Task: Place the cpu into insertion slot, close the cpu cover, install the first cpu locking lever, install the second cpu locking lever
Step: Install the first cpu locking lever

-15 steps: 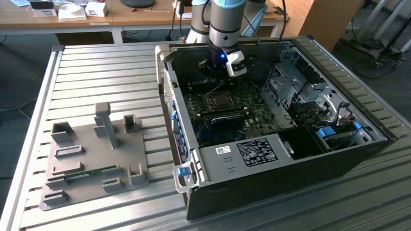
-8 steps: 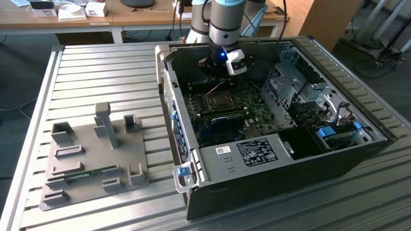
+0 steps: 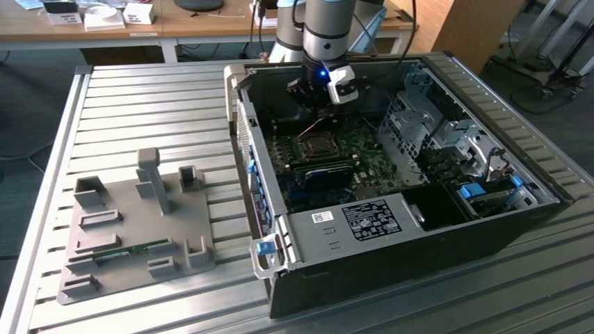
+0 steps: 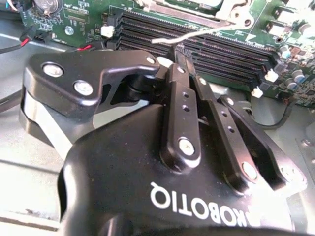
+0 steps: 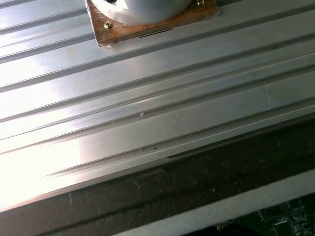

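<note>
Exterior view, arm: the gripper [image 3: 320,96] hangs inside the open computer case [image 3: 519,229], over the far end of the motherboard [image 3: 366,163]
Exterior view, target: the insertion slot [image 3: 316,146] sits just below the gripper, a dark square in a silvery rim, and no chip lies out on the table [image 3: 167,104]
Exterior view, aside: the grey fixture [image 3: 130,229] stands well apart on the exterior view's left
Second wrist view, pincer: the fingers [image 4: 179,98] are drawn narrow, tips together right by the locking lever [image 4: 197,33]; they do not pinch it
Second wrist view, lever: a thin silvery rod slanting free above the memory slots [image 4: 221,51], so it looks unlatched
Second wrist view, cover: the cpu cover [image 4: 187,12] appears to lie flat on the slot
First wrist view: ribbed table, the arm's mounting plate [image 5: 147,27], and a corner of green board
Cpu: I cannot pick it out; it is likely seated under the cover
Progress: placing and closing look done, and the lever work is not finished
</note>
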`<state>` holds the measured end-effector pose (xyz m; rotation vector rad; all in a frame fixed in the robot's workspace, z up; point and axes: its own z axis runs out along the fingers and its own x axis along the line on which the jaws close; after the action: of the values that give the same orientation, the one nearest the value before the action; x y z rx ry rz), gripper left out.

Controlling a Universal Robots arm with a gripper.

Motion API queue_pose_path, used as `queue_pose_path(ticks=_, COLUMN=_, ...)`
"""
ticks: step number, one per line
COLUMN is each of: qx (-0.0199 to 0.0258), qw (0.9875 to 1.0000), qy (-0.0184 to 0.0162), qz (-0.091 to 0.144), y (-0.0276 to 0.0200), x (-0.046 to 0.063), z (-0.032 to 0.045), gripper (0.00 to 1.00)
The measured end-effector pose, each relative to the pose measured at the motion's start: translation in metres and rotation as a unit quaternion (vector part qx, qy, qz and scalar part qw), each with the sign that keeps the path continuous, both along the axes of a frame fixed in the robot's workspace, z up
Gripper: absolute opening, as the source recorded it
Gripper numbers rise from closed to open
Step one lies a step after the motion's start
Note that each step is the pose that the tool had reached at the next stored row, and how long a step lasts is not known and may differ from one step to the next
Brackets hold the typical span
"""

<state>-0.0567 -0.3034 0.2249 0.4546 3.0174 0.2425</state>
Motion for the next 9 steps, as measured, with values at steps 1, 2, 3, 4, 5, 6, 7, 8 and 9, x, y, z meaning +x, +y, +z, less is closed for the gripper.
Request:
queue_pose_path(ticks=1, qx=0.0, qw=1.0, qy=0.0, qz=0.0, y=0.0, x=0.0, z=0.001, gripper=0.11)
queue_pose_path(ticks=2, qx=0.0, qw=1.0, qy=0.0, qz=0.0, y=0.0, x=0.0, z=0.0021, gripper=0.11)
queue_pose_path(ticks=3, qx=0.0, qw=1.0, qy=0.0, qz=0.0, y=0.0, x=0.0, z=0.003, gripper=0.11)
queue_pose_path(ticks=4, qx=0.0, qw=1.0, qy=0.0, qz=0.0, y=0.0, x=0.0, z=0.0037, gripper=0.11)
queue_pose_path(ticks=5, qx=0.0, qw=1.0, qy=0.0, qz=0.0, y=0.0, x=0.0, z=0.0043, gripper=0.11)
queue_pose_path(ticks=6, qx=0.0, qw=1.0, qy=0.0, qz=0.0, y=0.0, x=0.0, z=0.0046, gripper=0.11)
queue_pose_path(ticks=7, qx=0.0001, qw=1.0, qy=-0.0001, qz=0.0, y=-0.0001, x=0.0, z=0.0047, gripper=0.11)
queue_pose_path(ticks=8, qx=0.0, qw=1.0, qy=0.0, qz=0.0, y=-0.0006, x=0.0, z=0.0048, gripper=0.11)
queue_pose_path(ticks=9, qx=0.0, qw=1.0, qy=0.0, qz=0.0, y=-0.0012, x=0.0, z=0.0049, gripper=0.11)
